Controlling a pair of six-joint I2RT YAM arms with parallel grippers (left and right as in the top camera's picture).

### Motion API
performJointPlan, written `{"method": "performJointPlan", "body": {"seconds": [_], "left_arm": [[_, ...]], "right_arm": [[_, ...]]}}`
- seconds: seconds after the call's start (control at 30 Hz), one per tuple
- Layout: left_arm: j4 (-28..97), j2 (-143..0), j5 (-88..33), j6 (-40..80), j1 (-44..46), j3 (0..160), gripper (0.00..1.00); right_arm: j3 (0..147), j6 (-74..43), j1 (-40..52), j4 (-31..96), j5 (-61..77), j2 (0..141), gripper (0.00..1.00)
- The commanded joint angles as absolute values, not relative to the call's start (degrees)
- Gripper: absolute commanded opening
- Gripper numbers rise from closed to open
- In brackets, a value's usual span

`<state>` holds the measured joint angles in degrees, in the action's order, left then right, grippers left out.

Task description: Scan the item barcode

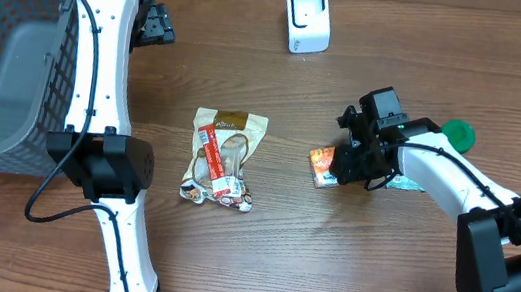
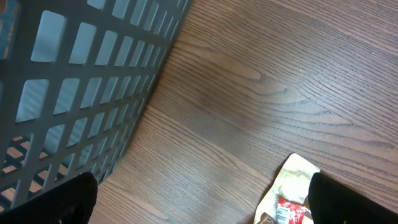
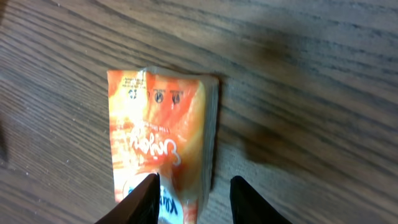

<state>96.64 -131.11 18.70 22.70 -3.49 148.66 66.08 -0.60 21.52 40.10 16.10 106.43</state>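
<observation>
While the overhead view puts the orange packet [image 1: 322, 166] flat on the surface [image 1: 256, 256] right of centre, the right hand [image 1: 348, 158] hides part of it. The left wrist view shows the left hand [image 2: 199, 208] spread wide. In the right wrist view, half-spread fingers [image 3: 146, 199] straddle the packet's right edge without clearly pinching. It looks light, limp and slick, best taken by that thin edge. No barcode shows.

The brown wood-grain table [image 1: 324, 275] is lit evenly from overhead, and only soft shadows are cast on it. The orange foil packet [image 3: 161, 124] is shown slightly blurred, with faint sheen.
</observation>
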Motion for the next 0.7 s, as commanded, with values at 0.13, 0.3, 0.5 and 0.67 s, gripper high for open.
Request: {"method": "performJointPlan", "body": {"seconds": [0.13, 0.3, 0.5, 0.67], "left_arm": [[96.6, -130.0, 19.4, 22.7, -3.4, 149.0, 1.00], [96.6, -130.0, 19.4, 22.7, -3.4, 149.0, 1.00], [96.6, -130.0, 19.4, 22.7, -3.4, 149.0, 1.00], [96.6, -130.0, 19.4, 22.7, -3.4, 149.0, 1.00]], "right_arm": [[64.1, -0.1, 21.8, 36.2, 16.7, 105.2, 0.37], [64.1, -0.2, 21.8, 35.1, 16.7, 105.2, 0.37], [64.1, -0.4, 21.8, 34.3, 16.7, 105.3, 0.37], [64.1, -1.7, 21.8, 34.1, 16.7, 106.2, 0.37]]}}
